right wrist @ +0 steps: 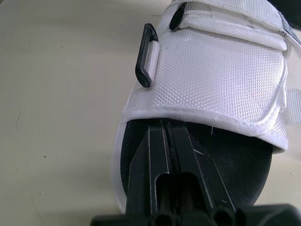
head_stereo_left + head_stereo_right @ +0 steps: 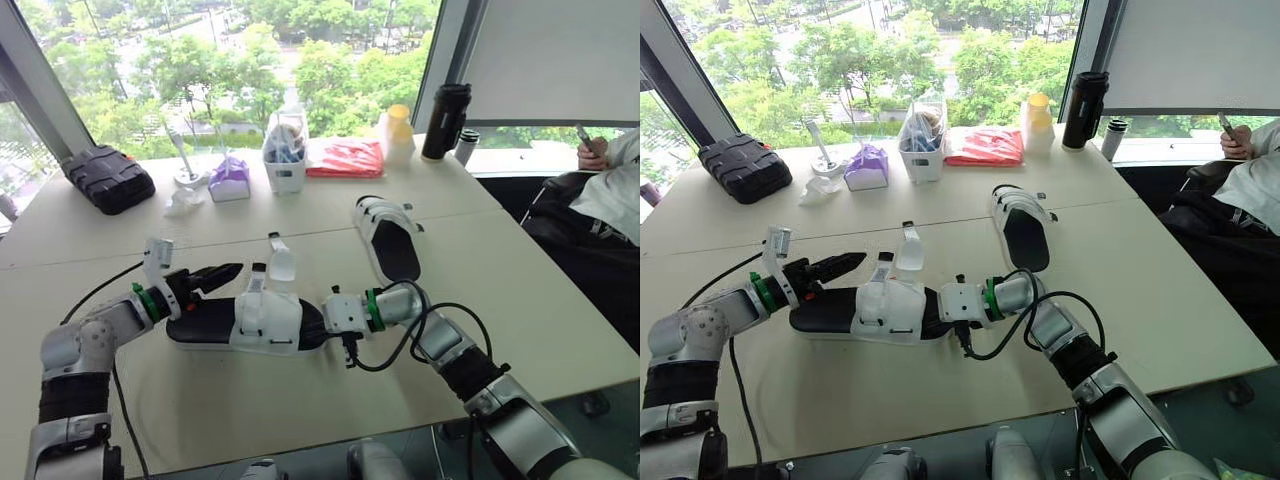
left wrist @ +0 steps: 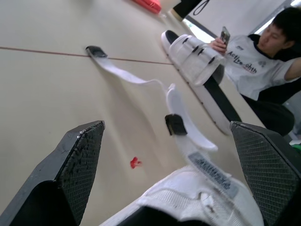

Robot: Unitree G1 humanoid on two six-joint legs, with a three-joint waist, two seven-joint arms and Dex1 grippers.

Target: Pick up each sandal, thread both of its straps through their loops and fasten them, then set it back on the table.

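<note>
Right wrist view: the right gripper [image 1: 170, 136] lies on the black footbed of the near sandal [image 1: 221, 70], fingers pressed together. Their tips are hidden under the white upper, so whether they pinch anything cannot be told. A black loop [image 1: 146, 56] stands on the upper's side.

Left wrist view: the left gripper [image 3: 168, 128] has its fingers spread wide, with the blurred white upper between them. Two straps [image 3: 136, 77] trail loose over the counter [image 3: 51, 94], unfastened. The far sandal [image 3: 197, 56] lies beyond, both of its bands closed. Behind it a person [image 3: 254, 61], cut off by the edge, holds a phone [image 3: 225, 35].

Eye views: the near sandal lies at the front of the counter between the two grippers, long axis running left to right. Its upper is toward the right end and its bare heel toward the left. The right gripper enters from the right end, and the left gripper hangs by the heel; whether it touches cannot be told. The far sandal rests well apart, right of centre, long axis running away from the robot and upper at the far end. A black case [image 2: 108, 178], a bin [image 2: 285, 160] and a flask [image 2: 445, 120] line the window side.
</note>
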